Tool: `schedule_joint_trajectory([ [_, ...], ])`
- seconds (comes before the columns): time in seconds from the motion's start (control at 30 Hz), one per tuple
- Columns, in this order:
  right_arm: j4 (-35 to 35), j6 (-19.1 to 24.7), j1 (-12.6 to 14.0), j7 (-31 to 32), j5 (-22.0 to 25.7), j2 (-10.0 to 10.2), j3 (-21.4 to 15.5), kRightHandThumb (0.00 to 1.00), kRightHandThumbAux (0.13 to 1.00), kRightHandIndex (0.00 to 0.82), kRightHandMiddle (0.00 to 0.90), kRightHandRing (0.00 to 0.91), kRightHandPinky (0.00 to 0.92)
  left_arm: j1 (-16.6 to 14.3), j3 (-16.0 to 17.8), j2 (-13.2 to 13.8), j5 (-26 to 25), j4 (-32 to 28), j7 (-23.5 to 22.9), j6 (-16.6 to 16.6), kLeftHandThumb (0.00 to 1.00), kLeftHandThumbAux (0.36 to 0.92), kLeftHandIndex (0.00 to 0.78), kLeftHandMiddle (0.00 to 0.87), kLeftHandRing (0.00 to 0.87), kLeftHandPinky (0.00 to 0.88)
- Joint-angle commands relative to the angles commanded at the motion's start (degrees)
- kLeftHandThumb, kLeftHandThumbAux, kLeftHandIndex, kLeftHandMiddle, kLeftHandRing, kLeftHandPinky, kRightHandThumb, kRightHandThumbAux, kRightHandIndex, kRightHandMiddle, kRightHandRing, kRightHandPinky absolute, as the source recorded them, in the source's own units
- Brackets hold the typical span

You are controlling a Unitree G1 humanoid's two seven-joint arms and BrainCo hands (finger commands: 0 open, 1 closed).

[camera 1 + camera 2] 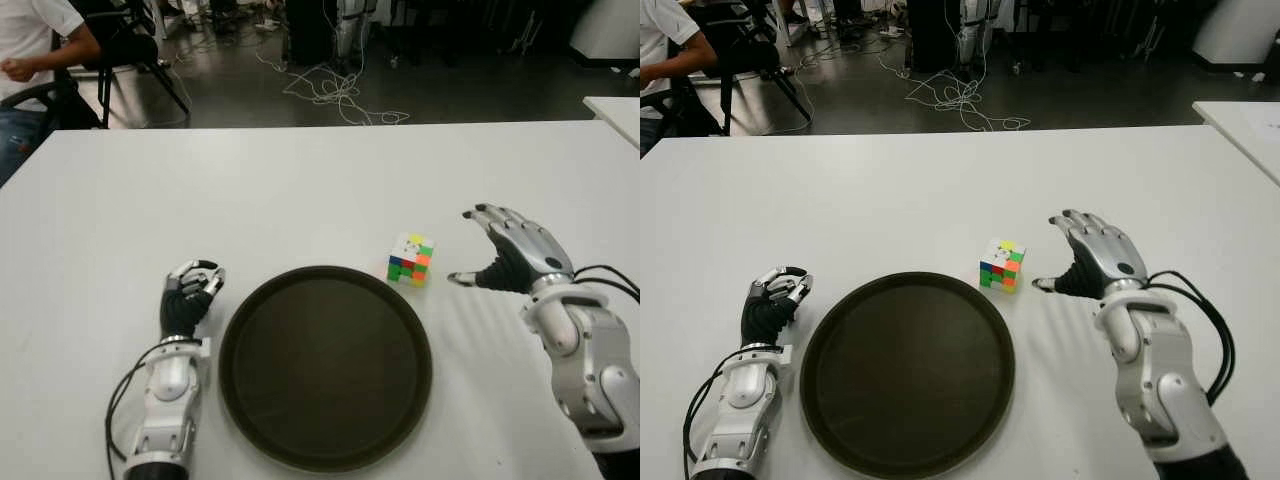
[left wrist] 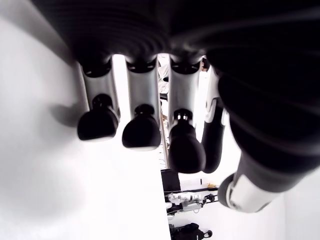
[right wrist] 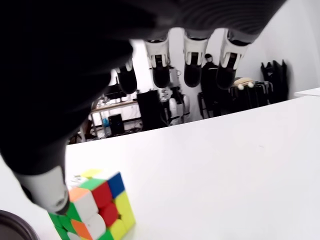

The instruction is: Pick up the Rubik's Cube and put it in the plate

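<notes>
The Rubik's Cube [image 1: 411, 259] stands on the white table [image 1: 300, 190] just beyond the right rim of the dark round plate [image 1: 326, 366]. My right hand [image 1: 490, 250] is to the right of the cube, fingers spread and open, thumb tip a short gap from it. In the right wrist view the cube [image 3: 95, 207] sits below the thumb with nothing grasped. My left hand [image 1: 190, 290] shows to the left of the plate, its fingers curled and holding nothing.
A person sits on a chair [image 1: 40, 60] past the table's far left corner. Cables [image 1: 340, 95] lie on the floor behind. Another white table's corner [image 1: 615, 110] shows at the far right.
</notes>
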Motion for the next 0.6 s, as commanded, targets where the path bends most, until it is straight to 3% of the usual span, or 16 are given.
schedule_joint_trajectory([
  [0.3,0.66,-3.55,-3.08,2.46,1.38,-0.87,1.35,0.212,0.691,0.000,0.000,0.001,0.015,-0.11,-0.10,0.21,0.51,1.09,0.11,-0.88,0.706,0.705,0.443,0.806,0.823,0.803],
  [0.6,1.62,-5.38,-5.25,3.18,1.88,-0.62,1.81,0.226,0.703,0.000,0.000,0.000,0.000,-0.01,-0.23,0.61,0.50,1.35,-0.80,-1.57,0.705,0.706,0.443,0.812,0.827,0.803],
])
